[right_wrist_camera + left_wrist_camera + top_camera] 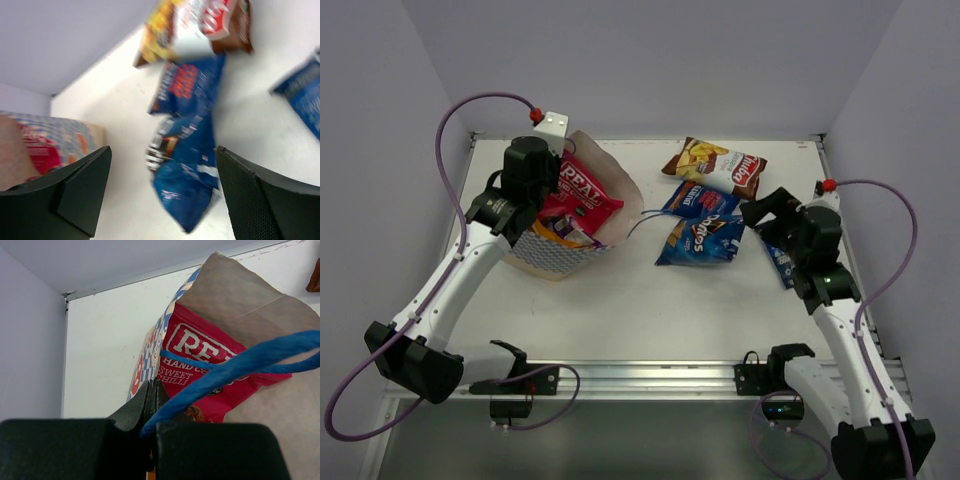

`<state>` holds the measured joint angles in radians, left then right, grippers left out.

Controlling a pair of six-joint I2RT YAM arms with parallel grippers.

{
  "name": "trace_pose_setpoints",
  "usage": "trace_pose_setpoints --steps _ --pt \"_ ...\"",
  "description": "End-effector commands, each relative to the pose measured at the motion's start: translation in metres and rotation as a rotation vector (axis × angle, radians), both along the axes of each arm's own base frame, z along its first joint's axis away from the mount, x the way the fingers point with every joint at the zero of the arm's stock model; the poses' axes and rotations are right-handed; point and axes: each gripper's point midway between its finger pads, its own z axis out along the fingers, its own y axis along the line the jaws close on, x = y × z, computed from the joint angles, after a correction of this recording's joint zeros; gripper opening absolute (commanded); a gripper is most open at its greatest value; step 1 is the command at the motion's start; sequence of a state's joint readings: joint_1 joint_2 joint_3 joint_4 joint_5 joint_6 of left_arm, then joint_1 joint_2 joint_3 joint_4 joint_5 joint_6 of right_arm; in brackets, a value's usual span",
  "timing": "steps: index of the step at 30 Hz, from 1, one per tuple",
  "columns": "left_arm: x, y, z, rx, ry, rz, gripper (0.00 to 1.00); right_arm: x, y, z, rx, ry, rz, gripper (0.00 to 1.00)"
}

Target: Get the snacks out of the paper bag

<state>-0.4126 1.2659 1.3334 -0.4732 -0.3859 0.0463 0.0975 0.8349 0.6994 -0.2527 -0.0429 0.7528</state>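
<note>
White table (620, 300): left gripper (152, 396) pinched the bag's (240, 295) handle (240, 365), red packet (200, 360) just ahead; right gripper (162, 155) gaped wide above Doritos (182, 200). Tugging the handle could topple the bag.

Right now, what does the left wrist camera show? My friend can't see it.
The left claw pinches the blue handle of the bag. A red packet pokes out of it, with white table behind.
</note>
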Motion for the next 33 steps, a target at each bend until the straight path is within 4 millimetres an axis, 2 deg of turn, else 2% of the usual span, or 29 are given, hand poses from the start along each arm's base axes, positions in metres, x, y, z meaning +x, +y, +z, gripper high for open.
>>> trace_pose_setpoints --steps 1,2,3,4,5,6,7,9,10,11,12,13,14,16,17,20,21,23,24,26,28,31,33 --pt "0.001 -0.004 0.026 -0.025 -0.071 -0.039 0.0 -0.002 0.007 0.073 -0.115 -0.193 0.059 0.88" --pt "0.001 -0.004 0.025 -0.025 -0.071 -0.043 0.0 0.001 0.021 0.095 -0.115 -0.277 0.117 0.88" --pt "0.0 -0.005 0.025 -0.025 -0.07 -0.049 0.0 -0.001 0.042 0.107 -0.141 -0.334 0.221 0.88" --pt "-0.001 -0.005 0.026 -0.026 -0.074 -0.051 0.0 -0.001 0.073 0.122 -0.144 -0.375 0.331 0.88" --pt "-0.002 -0.005 0.026 -0.027 -0.075 -0.056 0.0 0.001 0.09 0.133 -0.154 -0.418 0.399 0.88" --pt "-0.002 -0.007 0.026 -0.026 -0.076 -0.064 0.0 -0.001 0.111 0.137 -0.179 -0.438 0.495 0.88" --pt "-0.003 -0.007 0.028 -0.03 -0.082 -0.07 0.0 0.001 0.142 0.145 -0.207 -0.464 0.595 0.88" --pt "-0.005 -0.008 0.027 -0.03 -0.08 -0.081 0.0 0.002 0.175 0.149 -0.228 -0.491 0.703 0.88" --pt "-0.007 -0.008 0.028 -0.032 -0.082 -0.088 0.0 -0.001 0.194 0.164 -0.225 -0.531 0.751 0.88" --pt "-0.008 -0.009 0.028 -0.034 -0.083 -0.092 0.0 0.011 0.212 0.147 -0.241 -0.493 0.794 0.88" --pt "-0.008 -0.01 0.027 -0.037 -0.083 -0.101 0.0 0.014 0.225 0.143 -0.265 -0.495 0.834 0.88" --pt "-0.01 -0.01 0.026 -0.033 -0.083 -0.107 0.0 0.012 0.242 0.157 -0.267 -0.531 0.874 0.88" --pt "-0.011 -0.011 0.026 -0.035 -0.084 -0.111 0.0 0.024 0.26 0.132 -0.294 -0.474 0.914 0.88" --pt "-0.012 -0.012 0.024 -0.035 -0.077 -0.119 0.0 0.031 0.284 0.127 -0.33 -0.485 0.937 0.88" --pt "-0.012 -0.013 0.023 -0.038 -0.074 -0.127 0.0 0.041 0.297 0.11 -0.35 -0.478 0.955 0.88" --pt "-0.013 -0.014 0.022 -0.044 -0.072 -0.133 0.0 0.055 0.319 0.098 -0.366 -0.494 0.952 0.88" --pt "-0.013 -0.016 0.022 -0.048 -0.071 -0.14 0.0 0.062 0.328 0.079 -0.374 -0.47 0.961 0.88" --pt "-0.014 -0.017 0.022 -0.053 -0.068 -0.146 0.0 0.074 0.336 0.07 -0.383 -0.459 0.941 0.89" --pt "-0.015 -0.017 0.021 -0.053 -0.065 -0.149 0.0 0.081 0.34 0.052 -0.396 -0.427 0.94 0.89" --pt "-0.016 -0.019 0.021 -0.057 -0.065 -0.157 0.0 0.091 0.344 0.042 -0.404 -0.416 0.916 0.89" --pt "-0.016 -0.019 0.019 -0.057 -0.059 -0.156 0.0 0.104 0.347 0.021 -0.428 -0.38 0.893 0.9" --pt "-0.016 -0.019 0.018 -0.06 -0.057 -0.157 0.0 0.113 0.356 -0.004 -0.443 -0.332 0.909 0.9" --pt "-0.017 -0.019 0.019 -0.062 -0.058 -0.161 0.0 0.114 0.359 -0.013 -0.459 -0.316 0.934 0.89"
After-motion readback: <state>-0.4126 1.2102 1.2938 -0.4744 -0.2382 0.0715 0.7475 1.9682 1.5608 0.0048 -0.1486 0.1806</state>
